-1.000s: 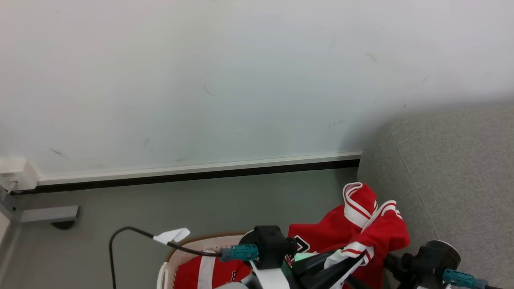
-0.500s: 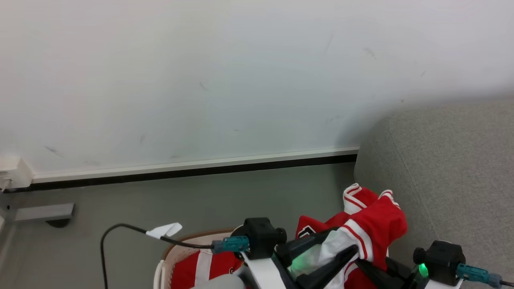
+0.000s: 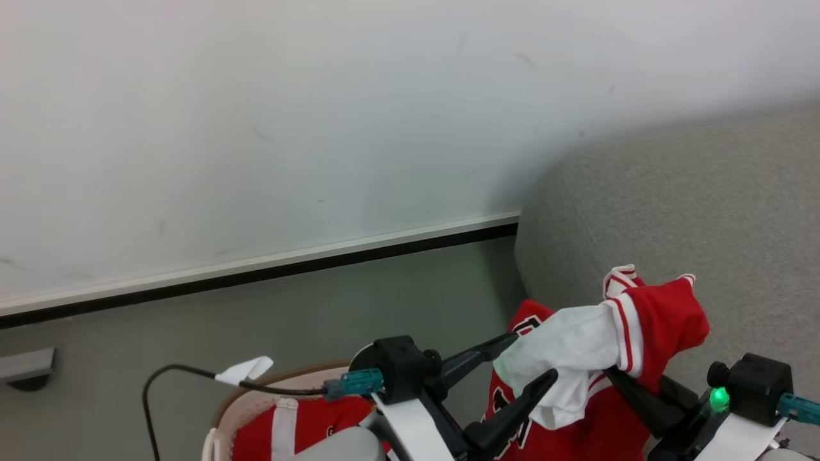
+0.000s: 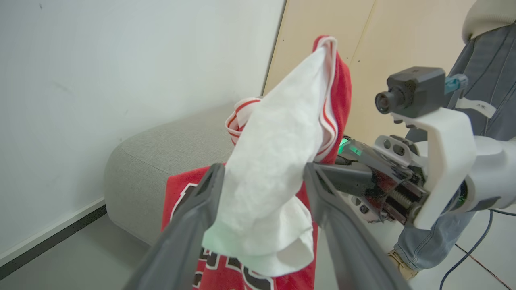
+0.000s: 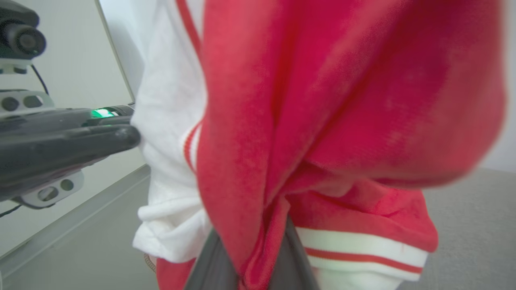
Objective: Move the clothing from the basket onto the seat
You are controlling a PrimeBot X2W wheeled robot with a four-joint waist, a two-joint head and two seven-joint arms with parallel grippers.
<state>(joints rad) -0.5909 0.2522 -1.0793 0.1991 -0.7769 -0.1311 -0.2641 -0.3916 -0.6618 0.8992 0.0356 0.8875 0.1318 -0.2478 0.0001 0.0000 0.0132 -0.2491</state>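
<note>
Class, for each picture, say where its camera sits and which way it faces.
Head view: on the head, looking down; left hand, right hand, red-and-white sports garment, grey fabric seat, cream perforated basket.
Left wrist view: along the open left hand's fingers, astride the garment.
Right wrist view: close on the garment the right hand pinches.
All share the garment.

- The grey-green floor [image 3: 307,307] runs back to a white wall, where a pale baseboard [image 3: 256,264] with a dark line beneath it marks its far edge.
- The basket [image 3: 246,406] stands on the floor, well short of the baseboard, with red, white-striped clothing [image 3: 314,422] lying inside it.
- The seat [image 3: 672,192] stands on the floor to the basket's right, its rounded corner up against the baseboard.
- A flat grey block [image 3: 22,365] sits by the floor's far left edge.
- A person's shoe [image 4: 398,264] rests on the floor beyond the seat.
</note>
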